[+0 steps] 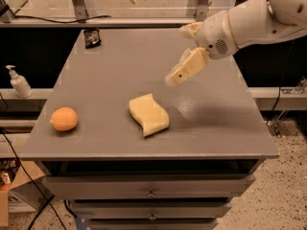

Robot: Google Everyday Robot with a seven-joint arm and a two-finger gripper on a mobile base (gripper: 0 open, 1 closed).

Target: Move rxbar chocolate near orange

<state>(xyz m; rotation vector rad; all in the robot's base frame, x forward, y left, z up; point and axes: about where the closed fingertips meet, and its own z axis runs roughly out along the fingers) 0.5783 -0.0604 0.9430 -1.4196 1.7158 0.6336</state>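
The rxbar chocolate (91, 37), a small flat black wrapper, lies at the far left corner of the grey table (211, 128). The orange (64, 119) sits near the table's front left edge. My gripper (176, 76) hangs above the middle right of the table, far from both, with nothing in it. It is pointed down and to the left on the white arm (249, 20).
A pale yellow wavy sponge (148, 114) lies in the middle front of the table, between the orange and the gripper. A white pump bottle (19, 83) stands on a shelf left of the table. Drawers are below the table's front edge.
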